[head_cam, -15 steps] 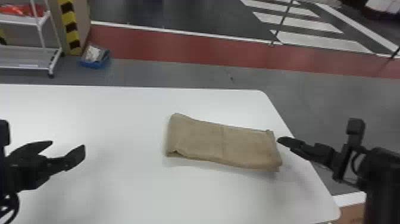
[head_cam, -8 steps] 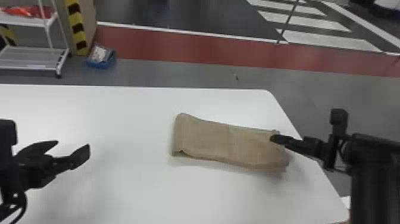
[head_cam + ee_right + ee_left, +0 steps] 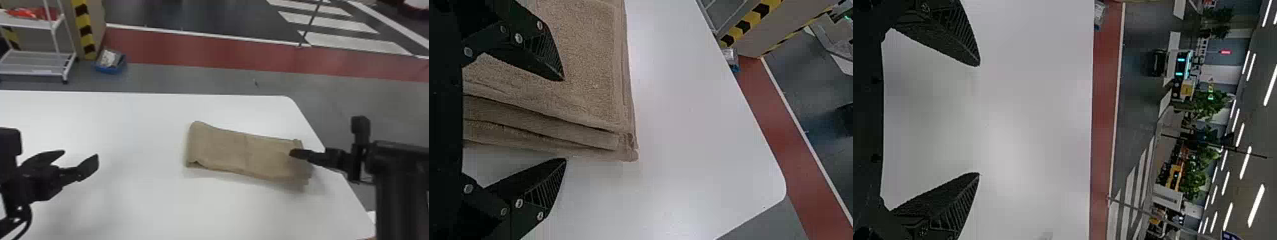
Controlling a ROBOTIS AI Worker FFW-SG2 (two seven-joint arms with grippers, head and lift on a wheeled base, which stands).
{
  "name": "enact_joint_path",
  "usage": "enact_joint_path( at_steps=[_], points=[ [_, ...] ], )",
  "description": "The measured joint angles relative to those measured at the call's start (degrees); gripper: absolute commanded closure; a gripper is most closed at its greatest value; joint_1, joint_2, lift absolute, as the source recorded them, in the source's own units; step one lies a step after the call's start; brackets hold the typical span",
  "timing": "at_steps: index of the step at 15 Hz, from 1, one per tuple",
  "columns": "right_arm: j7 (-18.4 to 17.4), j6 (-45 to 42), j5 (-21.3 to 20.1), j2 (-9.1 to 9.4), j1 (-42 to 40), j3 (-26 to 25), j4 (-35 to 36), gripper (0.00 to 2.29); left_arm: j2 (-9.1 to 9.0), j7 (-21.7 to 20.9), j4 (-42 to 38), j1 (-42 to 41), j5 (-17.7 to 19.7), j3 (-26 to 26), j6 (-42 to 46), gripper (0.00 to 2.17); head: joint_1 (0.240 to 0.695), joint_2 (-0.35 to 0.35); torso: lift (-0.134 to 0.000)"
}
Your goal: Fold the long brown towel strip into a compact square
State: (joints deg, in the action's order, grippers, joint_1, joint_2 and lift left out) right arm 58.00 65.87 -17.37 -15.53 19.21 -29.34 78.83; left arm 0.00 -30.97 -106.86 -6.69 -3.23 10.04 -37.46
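Note:
The brown towel (image 3: 245,150) lies as a flat layered strip on the right part of the white table (image 3: 134,204). At its right end is my right gripper (image 3: 297,153), one finger over the cloth. In the right wrist view my right gripper (image 3: 565,120) stands open, with the stacked edges of the towel (image 3: 589,90) between its spread fingers, not gripped. My left gripper (image 3: 79,159) is parked over the table's left side, well away from the towel; in the left wrist view the left gripper (image 3: 979,120) is open above bare tabletop.
The table's right edge (image 3: 319,140) runs close beside the towel's right end, under the right arm. Beyond the far edge, on the floor, are a white shelf rack (image 3: 35,60) and a blue bin (image 3: 110,68).
My right gripper has moved down and slightly left at the towel's right end. The head view has shifted slightly. The towel keeps its shape.

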Motion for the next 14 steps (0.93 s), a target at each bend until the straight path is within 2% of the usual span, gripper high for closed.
enact_joint_path(
  at_steps=[2, 5, 8, 14],
  points=[
    [0.64, -0.15, 0.27, 0.03, -0.02, 0.09, -0.14, 1.60, 0.00, 0.04, 0.03, 0.01, -0.02, -0.02, 0.05, 0.10, 0.695, -0.232, -0.124],
    [1.65, -0.23, 0.33, 0.03, -0.02, 0.19, -0.16, 2.03, 0.00, 0.04, 0.13, 0.11, -0.05, 0.13, 0.05, 0.10, 0.695, -0.227, -0.124],
    [3.75, -0.21, 1.24, -0.04, 0.01, -0.89, -0.17, 2.04, 0.00, -0.01, 0.31, 0.24, -0.08, 0.14, 0.05, 0.10, 0.695, -0.222, -0.124],
    [8.36, 3.00, 6.00, -1.23, 0.04, -7.56, 2.10, 2.04, 0.00, -0.14, 0.35, 0.45, -0.37, 0.11, 0.03, 0.10, 0.695, -0.241, -0.124]
  ],
)
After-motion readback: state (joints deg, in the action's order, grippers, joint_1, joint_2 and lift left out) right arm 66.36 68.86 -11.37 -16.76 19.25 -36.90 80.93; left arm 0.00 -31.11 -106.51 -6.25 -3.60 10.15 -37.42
